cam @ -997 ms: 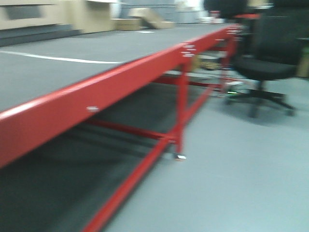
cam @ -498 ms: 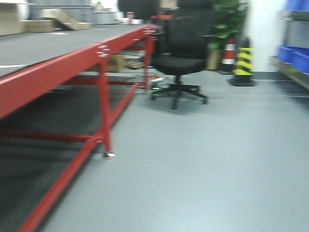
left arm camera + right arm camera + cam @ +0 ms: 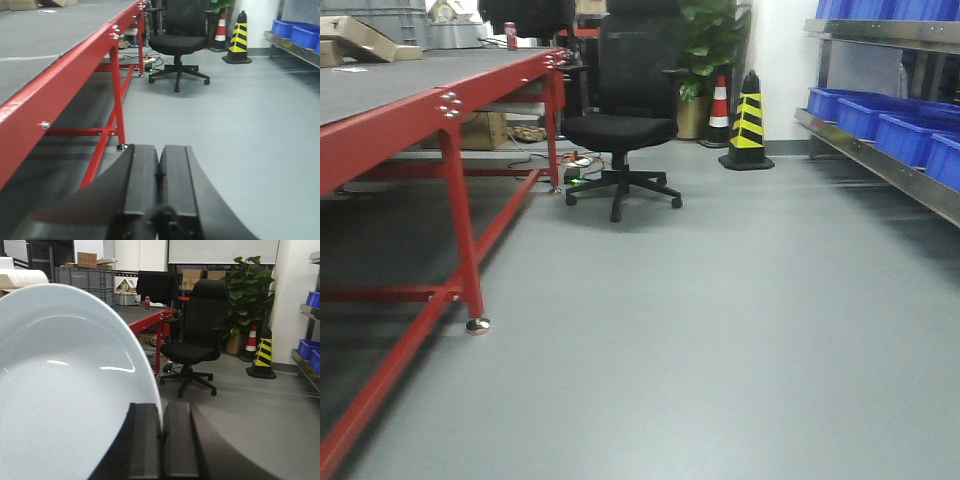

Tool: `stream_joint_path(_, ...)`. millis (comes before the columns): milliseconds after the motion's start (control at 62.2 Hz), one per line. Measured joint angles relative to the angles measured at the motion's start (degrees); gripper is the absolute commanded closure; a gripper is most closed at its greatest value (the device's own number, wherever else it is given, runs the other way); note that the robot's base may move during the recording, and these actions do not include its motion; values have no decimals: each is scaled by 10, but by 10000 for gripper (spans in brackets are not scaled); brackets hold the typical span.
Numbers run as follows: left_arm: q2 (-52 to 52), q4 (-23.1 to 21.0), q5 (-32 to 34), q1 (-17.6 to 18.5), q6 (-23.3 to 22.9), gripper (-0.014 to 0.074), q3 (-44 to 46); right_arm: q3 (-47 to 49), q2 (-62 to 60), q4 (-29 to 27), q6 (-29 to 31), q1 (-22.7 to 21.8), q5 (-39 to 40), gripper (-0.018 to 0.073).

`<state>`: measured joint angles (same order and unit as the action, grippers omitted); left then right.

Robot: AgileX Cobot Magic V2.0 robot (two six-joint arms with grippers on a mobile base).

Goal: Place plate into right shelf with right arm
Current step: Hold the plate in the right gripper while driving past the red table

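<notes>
The jaws of the right arm [image 3: 165, 450] are clamped on the rim of the plate [image 3: 65, 390], pinching it at its lower edge. The white disc rises up and to the left of them. I'd say it is carried by the rim like that so the jaws stay clear of the dish and it can be slid in edge first.

The plate stands on edge rather than flat, its hollow, glossy face turned back toward the wrist. Being round, it has no long axis to speak of. What counts is that upright plane, which I judge must be laid level before it goes down.

The right shelf [image 3: 880, 165], with its blue bins [image 3: 910, 135], lies ahead of the jaws and off to their right, well apart. The red desk [image 3: 380, 120] runs along their left.

The left arm [image 3: 155, 200] has its jaws pressed together on nothing, well above the floor.
</notes>
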<state>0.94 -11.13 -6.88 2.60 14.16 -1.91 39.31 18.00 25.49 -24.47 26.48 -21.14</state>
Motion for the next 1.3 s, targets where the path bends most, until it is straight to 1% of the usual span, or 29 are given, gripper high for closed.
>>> stream_joint_path(1302, 0, 0, 0, 0, 0, 643, 0, 0, 0, 0, 0, 0, 1, 530)
